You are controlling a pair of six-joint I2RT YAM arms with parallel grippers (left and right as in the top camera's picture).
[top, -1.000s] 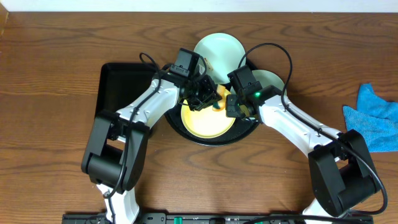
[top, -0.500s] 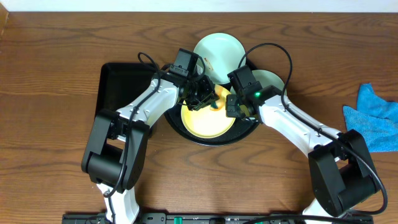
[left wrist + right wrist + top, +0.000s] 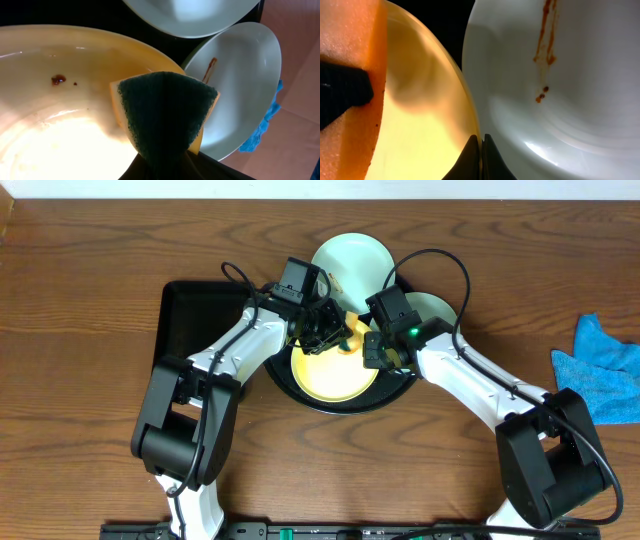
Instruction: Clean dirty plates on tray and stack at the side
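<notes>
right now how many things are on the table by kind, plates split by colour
pale yellow plate: 1
pale mint plates: 2
round black tray: 1
rectangular black tray: 1
sponge: 1
blue cloth: 1
total: 7

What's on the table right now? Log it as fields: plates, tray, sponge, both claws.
yellow plate: on round tray, brown spot inside
far mint plate: brown smear
right mint plate: brown smear
left claw: shut on sponge, at yellow plate's rim
right claw: pinching yellow plate's rim
blue cloth: far right
</notes>
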